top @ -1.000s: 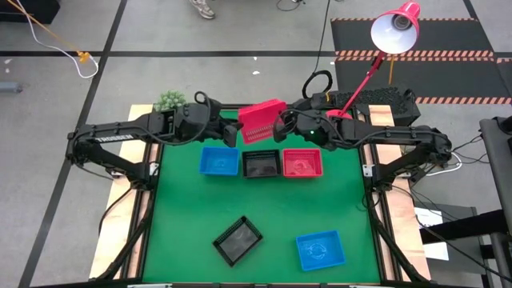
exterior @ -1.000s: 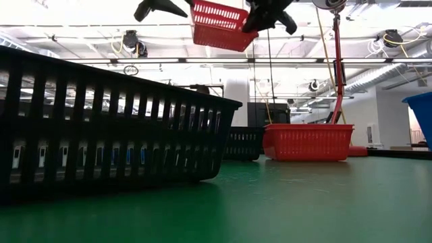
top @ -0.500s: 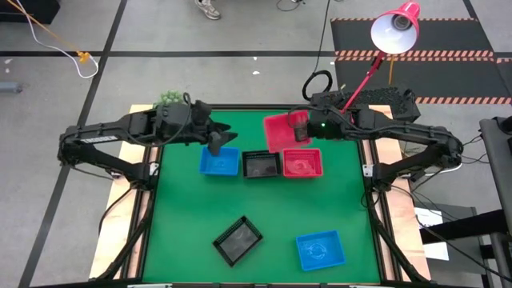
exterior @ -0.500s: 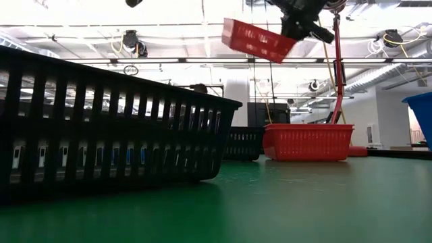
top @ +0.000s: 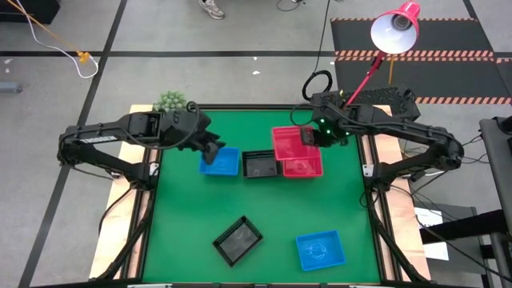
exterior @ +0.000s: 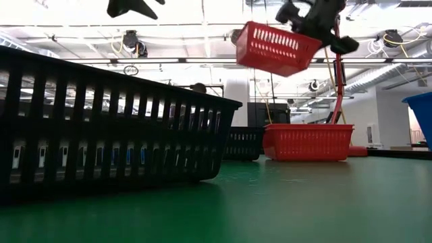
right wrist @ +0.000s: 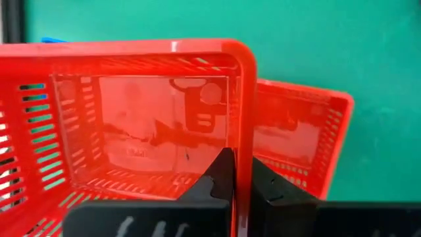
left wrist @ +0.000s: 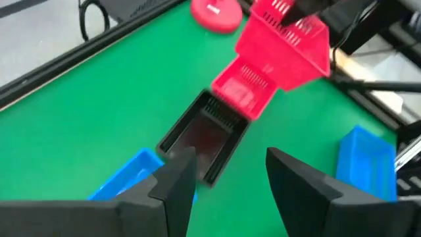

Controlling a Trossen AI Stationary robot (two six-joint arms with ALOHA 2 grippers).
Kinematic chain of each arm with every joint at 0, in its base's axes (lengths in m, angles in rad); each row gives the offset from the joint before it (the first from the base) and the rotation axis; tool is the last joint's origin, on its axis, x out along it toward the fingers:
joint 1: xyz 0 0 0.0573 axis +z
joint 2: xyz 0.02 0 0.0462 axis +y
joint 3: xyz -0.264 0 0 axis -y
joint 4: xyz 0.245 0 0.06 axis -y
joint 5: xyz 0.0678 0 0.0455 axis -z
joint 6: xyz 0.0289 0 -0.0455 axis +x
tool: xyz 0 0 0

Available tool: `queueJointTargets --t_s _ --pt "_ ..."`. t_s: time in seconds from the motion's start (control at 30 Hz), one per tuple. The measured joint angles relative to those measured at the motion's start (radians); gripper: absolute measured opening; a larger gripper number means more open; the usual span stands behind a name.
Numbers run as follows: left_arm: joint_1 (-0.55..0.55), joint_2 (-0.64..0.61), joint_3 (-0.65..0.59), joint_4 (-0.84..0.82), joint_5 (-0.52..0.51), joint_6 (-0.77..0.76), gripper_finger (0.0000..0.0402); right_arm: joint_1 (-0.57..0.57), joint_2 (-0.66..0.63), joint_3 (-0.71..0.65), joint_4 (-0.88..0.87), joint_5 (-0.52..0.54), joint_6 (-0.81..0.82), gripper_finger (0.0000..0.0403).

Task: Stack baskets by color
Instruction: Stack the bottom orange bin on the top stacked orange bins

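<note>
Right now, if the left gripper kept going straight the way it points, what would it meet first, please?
Probably the black basket in the back row: the left gripper, open and empty, aims at it between its fingers, with the red baskets beyond. Depth is unclear, so it may be the green mat first.

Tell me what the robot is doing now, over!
Right gripper shut on red basket, above the red stack. Left gripper open, empty. Nothing in the way.

Place: robotics lab in an open industrial hall
Evidence: exposed ceiling pipes (exterior: 378,64), hazard-striped floor mat (top: 416,54), green test table (top: 264,216), trailing cables (top: 48,36)
</note>
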Motion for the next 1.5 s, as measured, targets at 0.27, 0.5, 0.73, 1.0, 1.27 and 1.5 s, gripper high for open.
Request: queueJointTargets --t_s 0.27,0.5,0.73,1.0,1.27,1.5 --pt "-0.001 0.000 0.000 -0.053 0.026 0.027 0.0182 -0.049 0.000 -0.169 0.037 -0.055 -0.001 0.0000" --pt "-0.003 0.000 0.000 -0.061 0.026 0.038 0.0182 -0.060 0.000 -0.324 0.143 -0.085 0.007 0.0000" --pt "-0.021 0.000 0.000 -0.065 0.026 0.039 0.0182 -0.059 0.000 -0.394 0.176 -0.107 0.022 0.0000" --pt "-0.024 0.000 0.000 -0.065 0.026 0.042 0.0182 -0.059 0.000 -0.396 0.186 -0.101 0.022 0.0000" --pt "-0.023 0.000 0.000 -0.064 0.005 0.065 0.0182 -0.060 0.000 -0.396 0.183 -0.047 0.023 0.0000" --pt "-0.023 0.000 0.000 -0.064 -0.001 0.065 0.0182 -0.063 0.000 -0.396 0.183 -0.022 0.023 0.0000"
